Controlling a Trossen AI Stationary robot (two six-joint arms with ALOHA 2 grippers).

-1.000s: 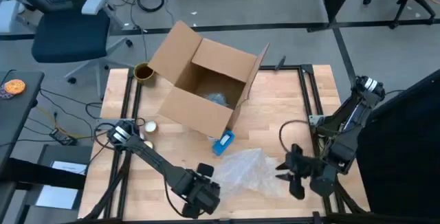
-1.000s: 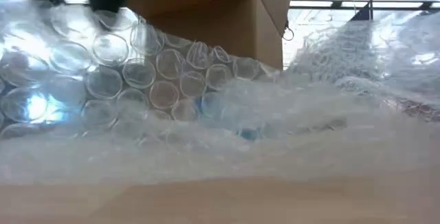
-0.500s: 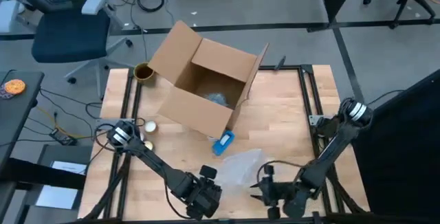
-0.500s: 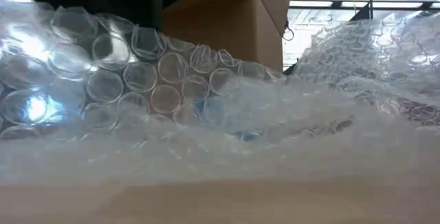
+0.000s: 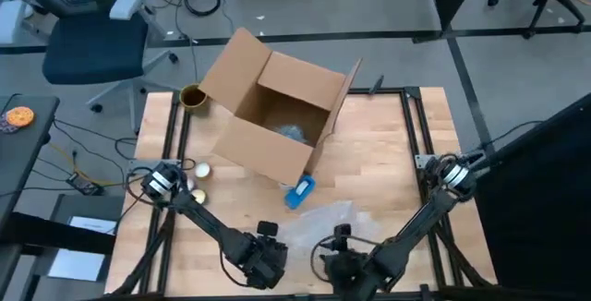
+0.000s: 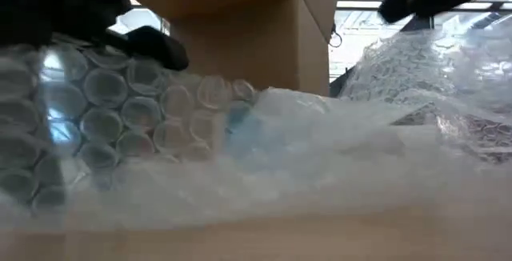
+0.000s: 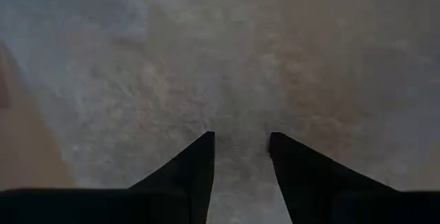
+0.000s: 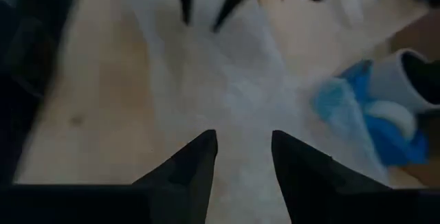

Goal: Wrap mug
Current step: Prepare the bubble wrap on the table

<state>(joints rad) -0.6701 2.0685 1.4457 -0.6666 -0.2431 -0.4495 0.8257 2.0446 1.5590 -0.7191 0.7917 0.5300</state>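
**Both hands low at the bubble wrap, mug waiting beside it**

While my left hand (image 5: 263, 257) sits at the near edge of the tabletop (image 5: 388, 149), its fingers (image 7: 194, 165) are parted a little with the bubble wrap (image 5: 319, 227) lying right under them, not yet pinched. My right hand (image 5: 337, 257) is just beside it on the sheet's other near corner, fingers likewise apart, nothing held. I judge I have both hands low here to take the sheet's edge and fold it over. The mug (image 5: 299, 192), white, stands upright at the sheet's far edge, just in front of the cardboard box (image 5: 277, 121). That box stands open, flaps up, with something pale and crumpled inside that I cannot identify.
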